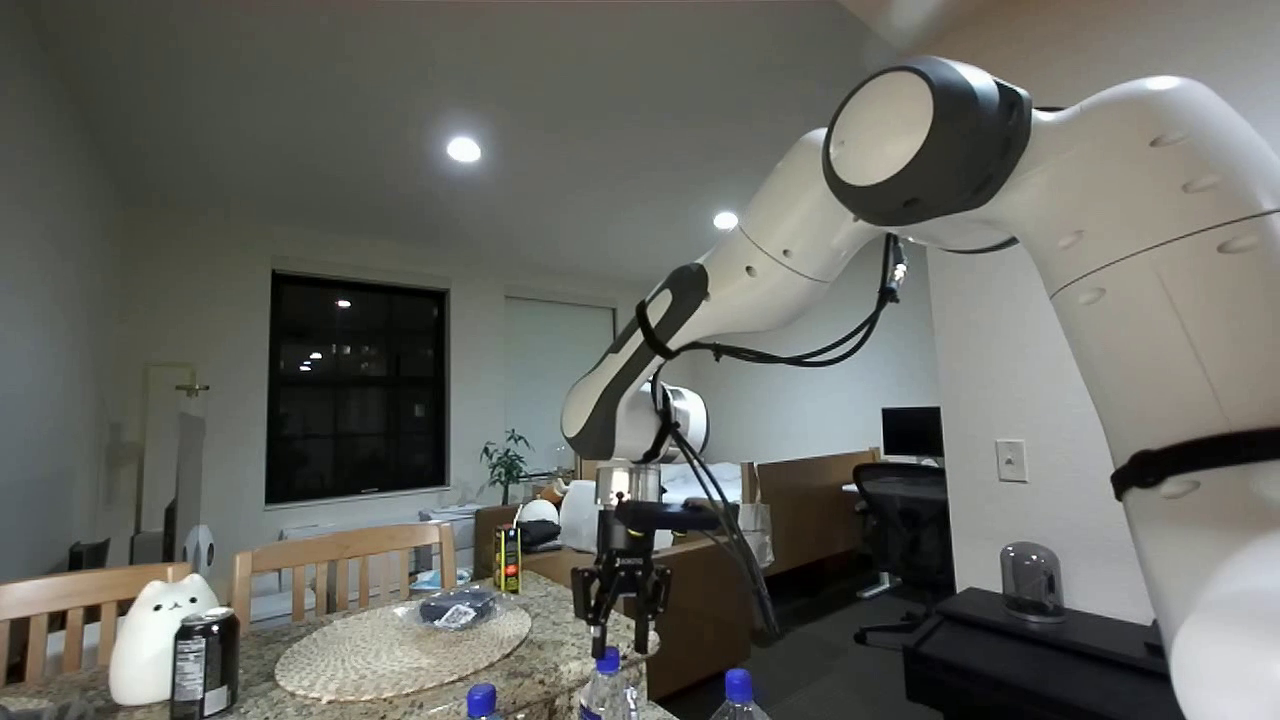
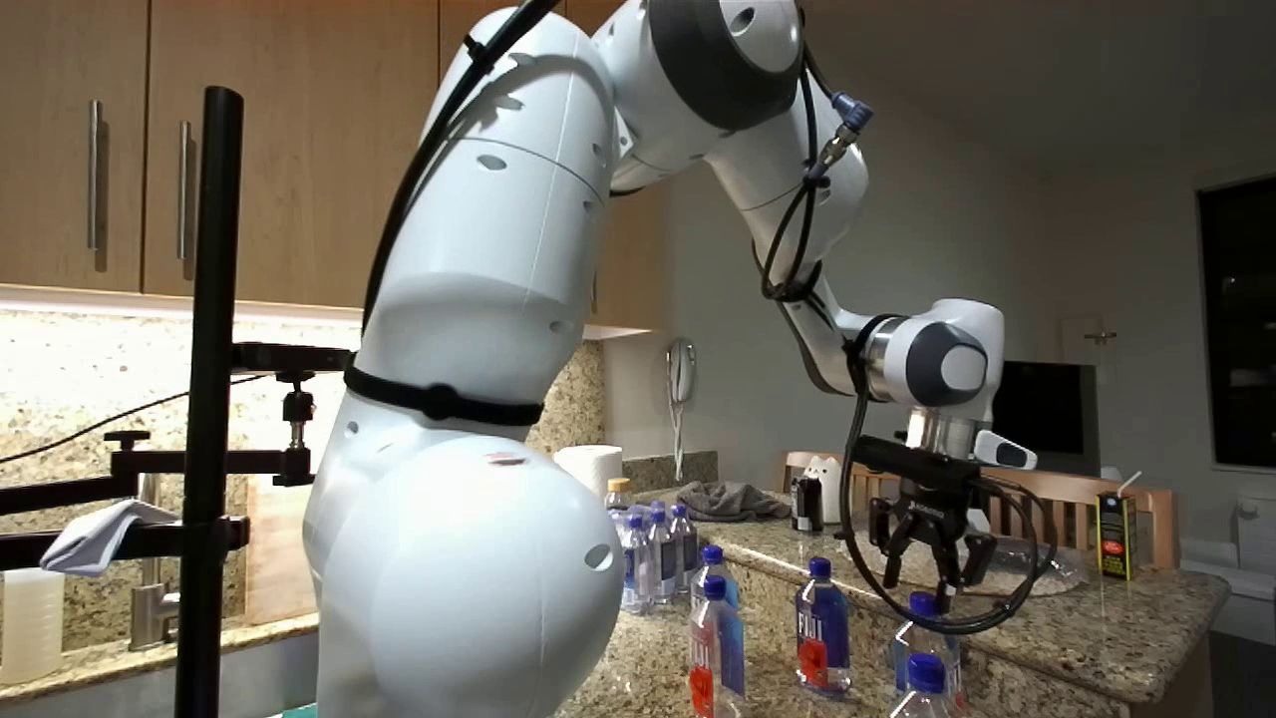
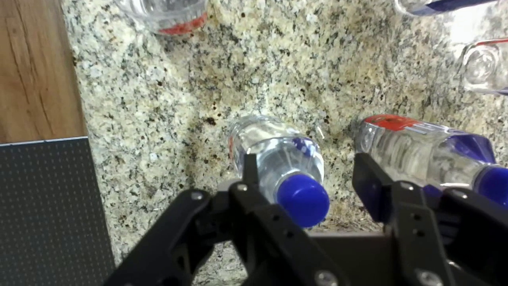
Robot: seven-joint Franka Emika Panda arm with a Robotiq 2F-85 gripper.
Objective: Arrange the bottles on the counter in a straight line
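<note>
Fingers (image 3: 371, 188) spread, nothing pinched. Between them in the wrist view: blue cap (image 3: 303, 200) of one bottle (image 3: 283, 163), nearer the left finger. Tip depth hard to judge: just above the cap or alongside. Bottle probably full, so weighty and easy to tip; slick thin walls likely give. Best bite: stiff cap or neck, centred first. It stands upright on the bench (image 3: 151, 99); second bottle (image 3: 420, 149) to the right, more bottles (image 2: 718, 648) near in an exterior view, no straight row yet.
</note>
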